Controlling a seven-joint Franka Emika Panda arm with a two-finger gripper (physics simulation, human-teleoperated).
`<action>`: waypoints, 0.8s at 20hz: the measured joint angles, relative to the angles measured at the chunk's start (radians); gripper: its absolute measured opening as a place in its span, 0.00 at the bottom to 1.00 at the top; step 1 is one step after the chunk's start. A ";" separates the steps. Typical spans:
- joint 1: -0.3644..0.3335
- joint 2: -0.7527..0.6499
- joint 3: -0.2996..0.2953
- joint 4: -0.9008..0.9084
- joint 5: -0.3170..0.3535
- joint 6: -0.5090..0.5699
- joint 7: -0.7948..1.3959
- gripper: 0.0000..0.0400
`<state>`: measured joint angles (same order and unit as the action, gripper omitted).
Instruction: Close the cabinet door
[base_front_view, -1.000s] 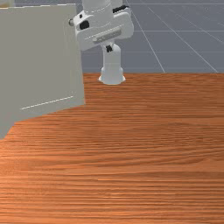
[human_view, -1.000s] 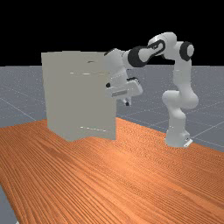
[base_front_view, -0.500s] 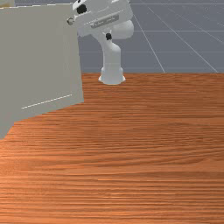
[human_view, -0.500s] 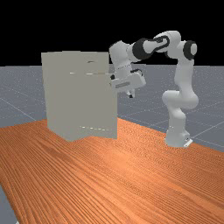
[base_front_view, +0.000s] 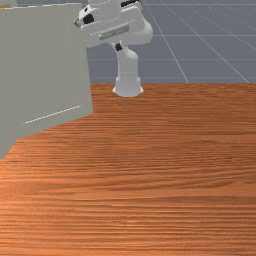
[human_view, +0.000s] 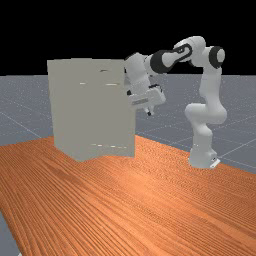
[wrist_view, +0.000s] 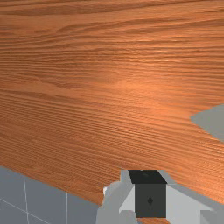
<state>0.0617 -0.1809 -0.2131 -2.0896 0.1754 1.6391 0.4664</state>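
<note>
Orange-brown wood up close, and across the table (base_front_view: 150, 200) we go to the front view's left, where the cabinet door (base_front_view: 47, 70) hangs open. And it's on the move! Over the last second its free edge has slid a little towards the front view's left and away from that camera, which I read as a swing towards closed. Small gains, mind you: the door still juts well out from the cabinet (human_view: 70, 107), so most of the job looks left to do.

Just beyond, my gripper (human_view: 149, 113) points down beside the free edge, on what I take to be the door's outer side. It has dipped since half a second ago, with the hand (base_front_view: 112, 30) now overlapping the upper edge, close by what looks like a knob (base_front_view: 77, 23). Claw apart or together? Can't tell from here (a pity, though a push hardly needs a grip). Touching the door? Can't be sure of that either.

Farther back the arm's base (base_front_view: 127, 86) stands planted where it was. Next, I'd say, comes a steady sweep against that outer face; too high, and the hand could slip off past the edge.
</note>
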 joint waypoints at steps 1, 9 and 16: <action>0.022 -0.004 -0.020 -0.004 -0.006 0.006 -0.001 0.00; -0.103 0.010 0.123 -0.012 -0.059 0.032 -0.076 0.00; -0.278 0.009 0.310 -0.023 -0.109 0.039 -0.216 0.00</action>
<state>-0.2165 -0.1724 0.0967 -2.1126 0.0668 1.6776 0.2507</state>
